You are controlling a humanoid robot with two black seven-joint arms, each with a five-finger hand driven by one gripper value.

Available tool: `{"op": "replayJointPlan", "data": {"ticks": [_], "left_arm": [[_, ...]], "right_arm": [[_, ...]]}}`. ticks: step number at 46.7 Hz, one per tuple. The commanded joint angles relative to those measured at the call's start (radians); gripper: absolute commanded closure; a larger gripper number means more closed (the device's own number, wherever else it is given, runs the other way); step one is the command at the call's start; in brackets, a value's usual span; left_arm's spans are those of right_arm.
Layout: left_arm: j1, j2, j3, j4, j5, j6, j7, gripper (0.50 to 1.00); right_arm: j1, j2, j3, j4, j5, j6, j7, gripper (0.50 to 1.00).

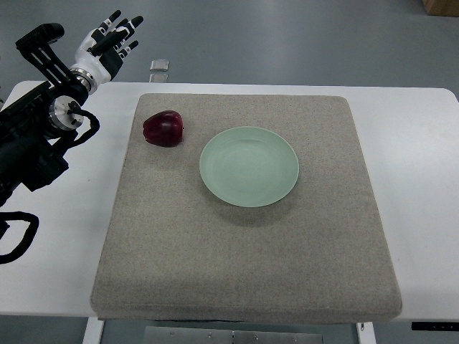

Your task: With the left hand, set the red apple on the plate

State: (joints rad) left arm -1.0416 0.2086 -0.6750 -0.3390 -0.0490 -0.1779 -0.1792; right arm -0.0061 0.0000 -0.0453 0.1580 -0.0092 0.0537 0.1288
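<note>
While the left robot hand (109, 44) hangs in the upper left of the frame, past the far edge of the white tabletop (416, 179), its white and black fingers (118, 27) are spread loosely and hold nothing. Its black arm (32, 136) enters from the left edge of the frame and runs up along the left side of the tabletop.

The red apple (164, 128) rests on the grey mat (244, 265), in the mat's upper left part, well apart from the robot hand and below and to the right of it. The pale green plate (249, 166) sits near the middle of the mat, slightly toward the top, just to the right of the apple; the two are close but not touching, and the plate carries nothing.

A small pale, squarish object (160, 66) lies on the grey floor beyond the tabletop's upper edge, right of the robot hand; what it is cannot be made out.
</note>
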Motion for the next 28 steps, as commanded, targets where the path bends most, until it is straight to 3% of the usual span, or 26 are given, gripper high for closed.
{"op": "replayJointPlan", "data": {"ticks": [1, 7, 28], "left_arm": [[0.000, 0.000, 0.000, 0.002, 0.000, 0.000, 0.000, 0.508], [0.000, 0.000, 0.000, 0.002, 0.000, 0.002, -0.031, 0.508], [0.002, 0.000, 0.002, 0.003, -0.002, 0.015, -0.031, 0.508]], "right_arm": [[0.000, 0.000, 0.001, 0.000, 0.000, 0.000, 0.000, 0.536], [0.000, 0.000, -0.001, 0.000, 0.000, 0.000, 0.000, 0.536], [0.000, 0.000, 0.001, 0.000, 0.000, 0.000, 0.000, 0.536]]}}
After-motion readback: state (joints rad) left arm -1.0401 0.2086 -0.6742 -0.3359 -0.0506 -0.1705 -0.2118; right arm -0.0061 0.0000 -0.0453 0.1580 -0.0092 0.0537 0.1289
